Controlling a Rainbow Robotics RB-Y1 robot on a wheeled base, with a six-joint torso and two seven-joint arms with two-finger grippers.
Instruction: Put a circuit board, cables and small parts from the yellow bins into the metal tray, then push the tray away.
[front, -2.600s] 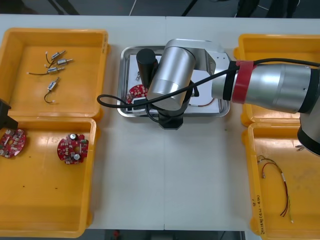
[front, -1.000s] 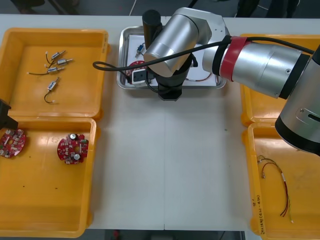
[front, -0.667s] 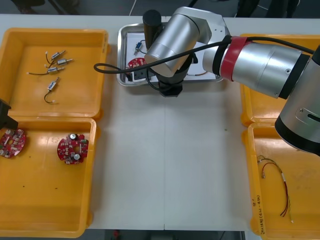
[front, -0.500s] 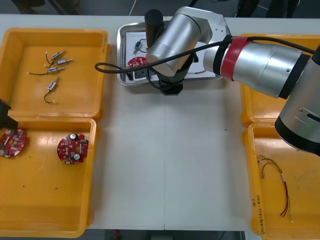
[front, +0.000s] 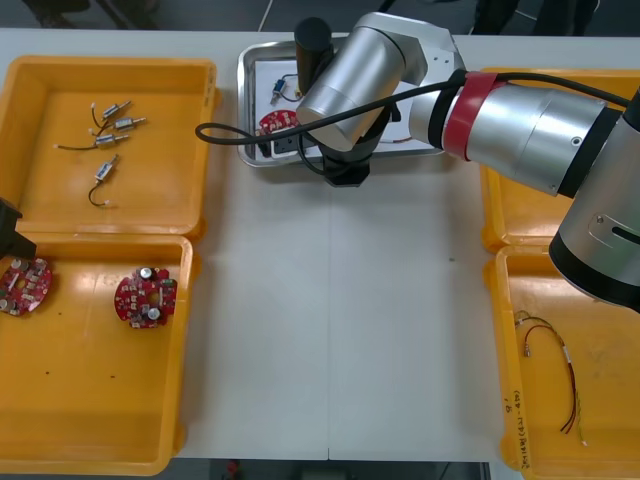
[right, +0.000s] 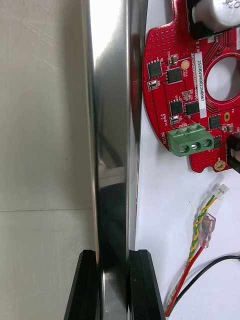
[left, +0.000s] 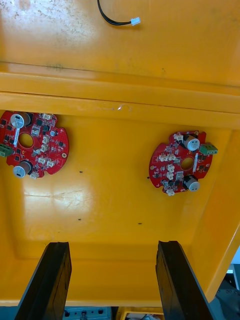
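Note:
The metal tray (front: 247, 110) lies at the table's far edge between the yellow bins, white inside. In it are a round red circuit board (front: 272, 122) (right: 192, 100), a red and yellow cable (right: 197, 240), a black cable (right: 212, 265) and a small metal part with a black lead. My right gripper (front: 345, 174) (right: 114, 287) is shut on the tray's near rim (right: 112, 125), one finger on each side of it. My left gripper (front: 8, 232) (left: 112, 280) hangs open over the near left bin (front: 90, 420), above two red circuit boards (left: 32, 144) (left: 182, 162).
The far left bin (front: 40, 180) holds several small metal parts (front: 110, 130) with black leads. A red and yellow cable (front: 555, 370) lies in the near right bin (front: 610, 400). My right arm crosses over the far right bin (front: 490, 95). Bare table stretches in front of the tray.
The tray has slid away toward the table's far edge, with my right gripper still clamped on its near rim. The left arm has not moved.

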